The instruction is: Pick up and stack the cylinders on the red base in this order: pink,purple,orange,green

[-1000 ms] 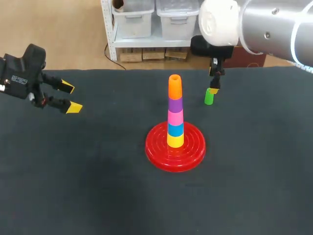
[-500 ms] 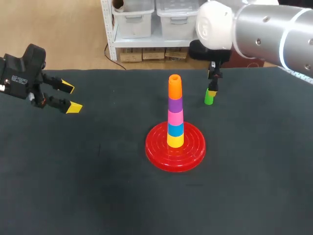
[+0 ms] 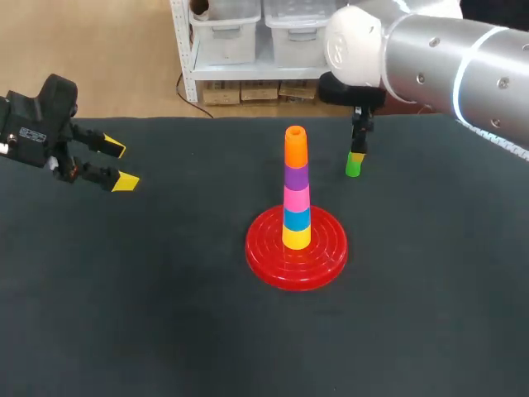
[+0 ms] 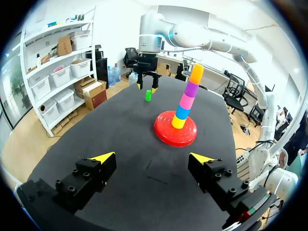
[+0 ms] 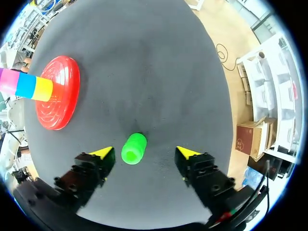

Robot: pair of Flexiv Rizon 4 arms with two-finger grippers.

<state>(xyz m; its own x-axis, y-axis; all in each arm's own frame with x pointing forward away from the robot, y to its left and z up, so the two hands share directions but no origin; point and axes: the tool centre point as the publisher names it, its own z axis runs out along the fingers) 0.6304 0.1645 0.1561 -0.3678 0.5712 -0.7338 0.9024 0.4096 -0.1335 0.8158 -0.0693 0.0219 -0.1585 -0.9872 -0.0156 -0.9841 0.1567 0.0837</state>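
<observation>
The table (image 3: 124, 331), draped in a dark, almost black cloth, takes up the middle of the room. Past the table's far edge runs a tan floor (image 3: 99, 50) with a wooden look. On it, close to the table, stands a white shelving unit (image 3: 183, 58) holding pale storage bins (image 3: 227, 33), with cardboard boxes (image 3: 248, 91) along its lowest level. Farther from the table than the shelves, a plain white wall (image 4: 115, 24) rises. Black office chairs (image 4: 131, 57) stand before it, and a few bluish water bottles (image 4: 114, 74) sit on the floor. The light over the table is bright and even.
</observation>
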